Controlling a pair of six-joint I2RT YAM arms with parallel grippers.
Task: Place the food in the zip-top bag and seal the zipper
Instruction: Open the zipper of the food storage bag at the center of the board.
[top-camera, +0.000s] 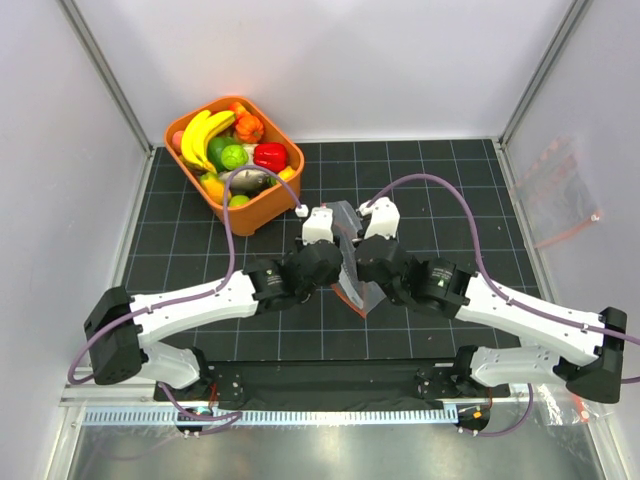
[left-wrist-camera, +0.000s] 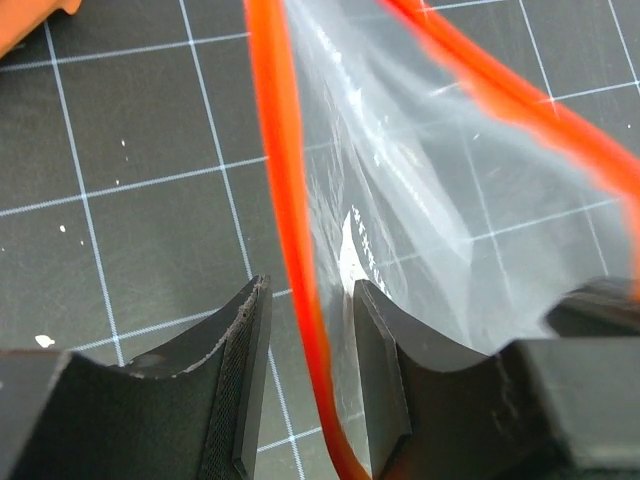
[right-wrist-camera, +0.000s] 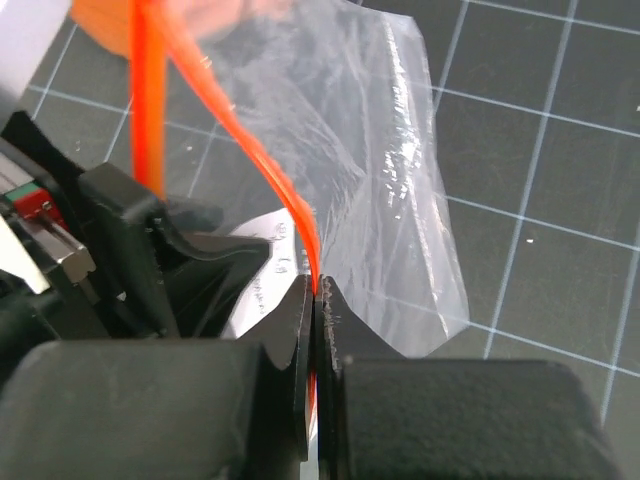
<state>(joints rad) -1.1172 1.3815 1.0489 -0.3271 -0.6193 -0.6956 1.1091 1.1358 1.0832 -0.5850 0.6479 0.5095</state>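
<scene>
**Shiny film on a matt mat**

The zip-top bag (right-wrist-camera: 400, 170) is clear, crinkled plastic film that catches glints. Its zipper (left-wrist-camera: 285, 200) is a smooth red-orange plastic strip. The food (top-camera: 232, 150) looks like glossy moulded plastic, and the orange tub (top-camera: 264, 212) like smooth plastic. The worktop (left-wrist-camera: 130, 140) is matt black and flecked. The left tool (left-wrist-camera: 308, 320) has matt black fingers (left-wrist-camera: 395, 350), one with a mesh-rough face.

From above, the bag (top-camera: 355, 295) was mostly hidden between the left arm (top-camera: 300, 272) and right arm (top-camera: 400, 270). The left wrist view cut the tub (left-wrist-camera: 30, 15) to a corner sliver; the zipper (left-wrist-camera: 283, 200) ran blurred off top and bottom.
</scene>
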